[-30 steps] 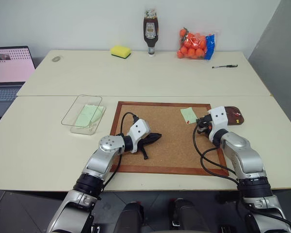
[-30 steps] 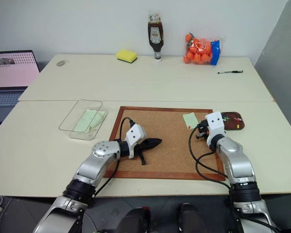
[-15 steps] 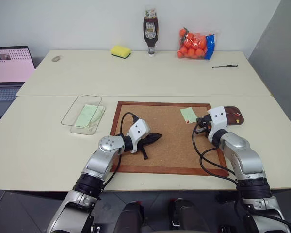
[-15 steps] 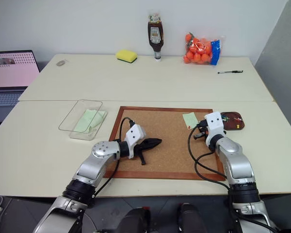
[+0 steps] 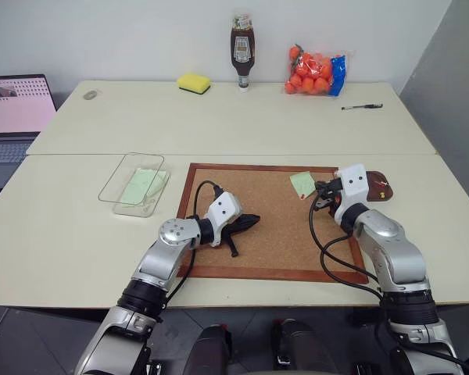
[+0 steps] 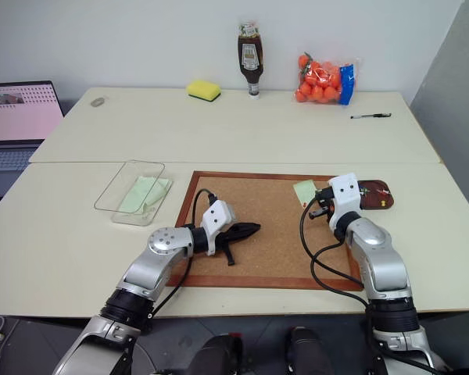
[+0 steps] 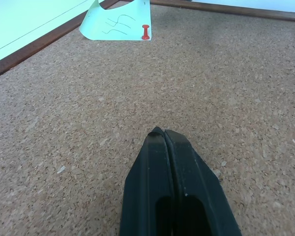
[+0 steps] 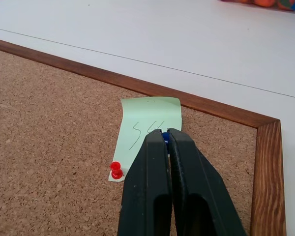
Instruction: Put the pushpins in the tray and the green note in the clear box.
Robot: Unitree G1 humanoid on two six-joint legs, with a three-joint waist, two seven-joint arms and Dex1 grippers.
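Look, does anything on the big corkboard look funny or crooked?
Yes. The small pale green paper note hangs by just one red pushpin at a corner, and its far edge curls up off the cork. The right gripper pinches something blue.

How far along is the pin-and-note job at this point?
Done: several pushpins lie in the tray. In hand: the right gripper is shut on what looks like a blue pushpin over the green note. Left: a red pushpin pins the note to the corkboard; the clear box awaits the note.
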